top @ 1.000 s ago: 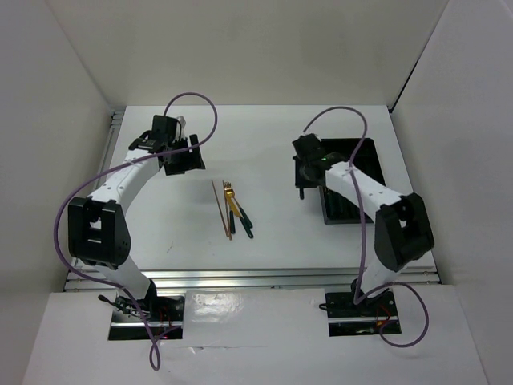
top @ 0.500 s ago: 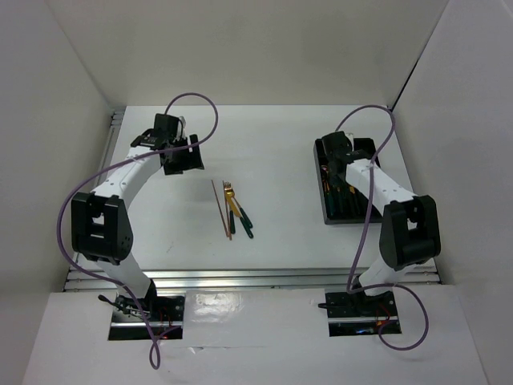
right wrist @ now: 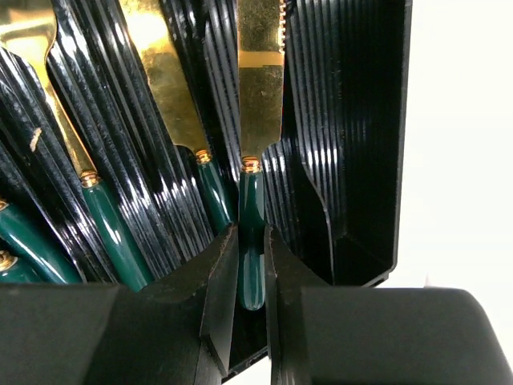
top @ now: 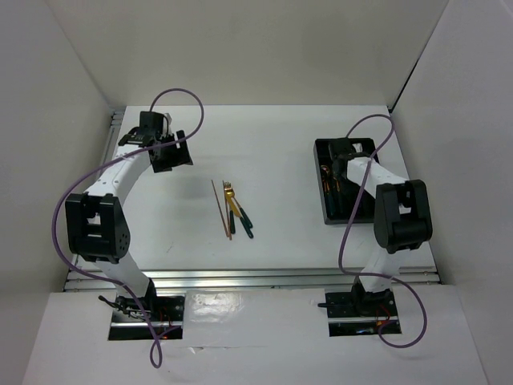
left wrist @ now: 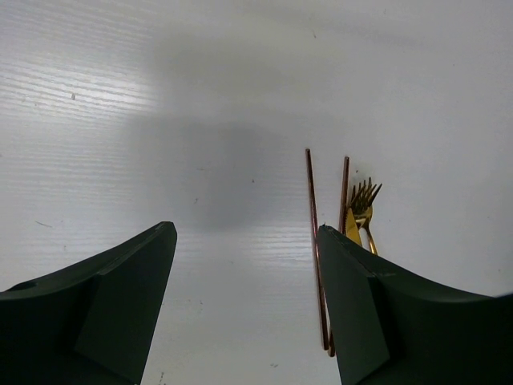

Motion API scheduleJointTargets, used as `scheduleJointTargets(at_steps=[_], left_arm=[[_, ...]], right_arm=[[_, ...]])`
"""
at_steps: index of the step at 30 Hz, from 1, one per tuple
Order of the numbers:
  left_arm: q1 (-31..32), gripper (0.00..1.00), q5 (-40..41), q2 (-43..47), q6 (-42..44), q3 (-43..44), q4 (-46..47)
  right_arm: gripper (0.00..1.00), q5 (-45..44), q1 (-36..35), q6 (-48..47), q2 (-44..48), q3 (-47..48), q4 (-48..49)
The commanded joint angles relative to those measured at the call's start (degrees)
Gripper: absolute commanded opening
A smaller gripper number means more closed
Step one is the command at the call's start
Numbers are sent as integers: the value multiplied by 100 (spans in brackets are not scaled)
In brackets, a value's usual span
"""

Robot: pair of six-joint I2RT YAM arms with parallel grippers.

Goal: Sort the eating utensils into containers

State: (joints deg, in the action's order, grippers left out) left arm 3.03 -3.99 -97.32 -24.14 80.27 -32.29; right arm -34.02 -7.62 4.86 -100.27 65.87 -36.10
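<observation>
In the right wrist view, my right gripper [right wrist: 250, 241] is shut on the dark green handle of a gold-bladed utensil [right wrist: 258, 88]. It hangs over a long compartment of the black tray [right wrist: 353, 120], beside several other green-handled gold utensils [right wrist: 164, 88] lying in the tray. From above, the right gripper [top: 334, 167] sits over the tray [top: 330, 218]. Two brown chopsticks [top: 220, 208] and gold forks [top: 231, 196] with green handles lie mid-table. My left gripper [top: 170, 156] hovers open, left of and beyond them; its view shows the chopsticks [left wrist: 314, 241] and a fork head [left wrist: 362, 200] by the right finger.
White walls close in the table on the left, back and right. A purple cable [top: 172, 95] loops above each arm. The tray stands near the right wall.
The right arm has swung from the tray's left edge to over the tray and folded back, still holding the utensil. The left gripper has drifted left and slightly away.
</observation>
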Motion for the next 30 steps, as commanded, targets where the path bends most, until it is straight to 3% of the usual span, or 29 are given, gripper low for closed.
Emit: scheduleJointTargets(at_steps=[1,14,20,30], left_arm=[[5,85,-199,108,50,85,162],[-101,85,-357,-59,50,85,162],[-101,85,-410,-59,50,85,162],[-101,85,-410,-59,50,85,162]], right_arm=[[8,-158,-3,-56,-124,58,-20],[4,80,-3,76,-291,172,-134],[10,133,-3,76,-239,119,-73],[50,80,-3,243,121,172,-126]])
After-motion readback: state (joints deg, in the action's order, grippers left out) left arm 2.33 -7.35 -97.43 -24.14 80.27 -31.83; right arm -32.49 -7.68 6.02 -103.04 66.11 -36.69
